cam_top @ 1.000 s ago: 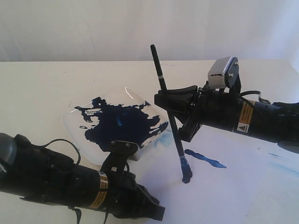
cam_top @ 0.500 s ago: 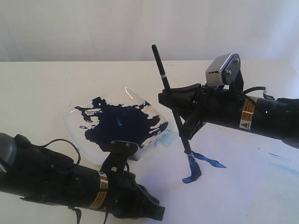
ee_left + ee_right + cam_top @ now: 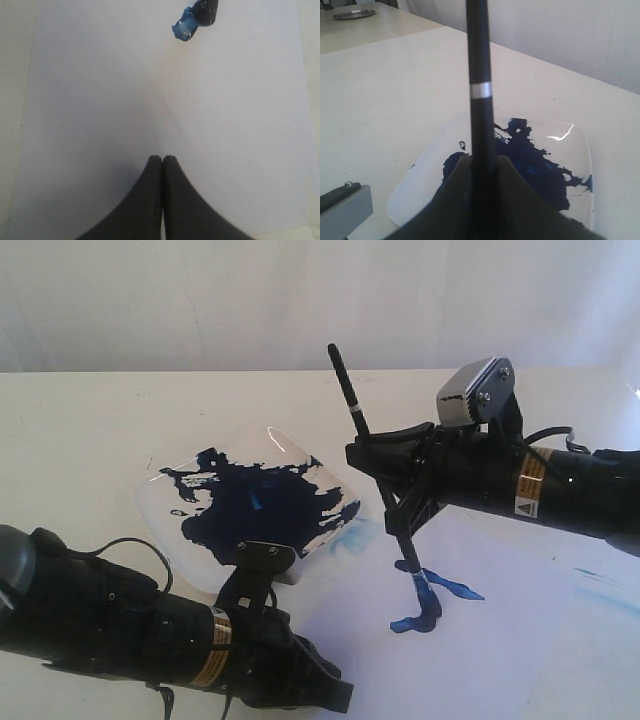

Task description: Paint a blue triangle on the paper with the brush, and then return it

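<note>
Left fingers (image 3: pixel 145 200) pressed together — right fingers (image 3: pixel 520 200) clamped tight.

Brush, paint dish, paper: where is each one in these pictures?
brush (image 3: pixel 345 380), exterior view, on its black handle near the top end.
paint dish (image 3: pixel 282 450), exterior view, on a bare clear corner.
paper (image 3: pixel 520 640), exterior view, on a bare stretch right of the blue strokes.

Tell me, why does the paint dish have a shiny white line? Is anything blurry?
Right wrist view: light glints off the clear paint dish rim; the close brush looks soft. Exterior view: same glint on its far edge. Left wrist view: the left gripper is a dark blur, shadowing the paper.
</note>
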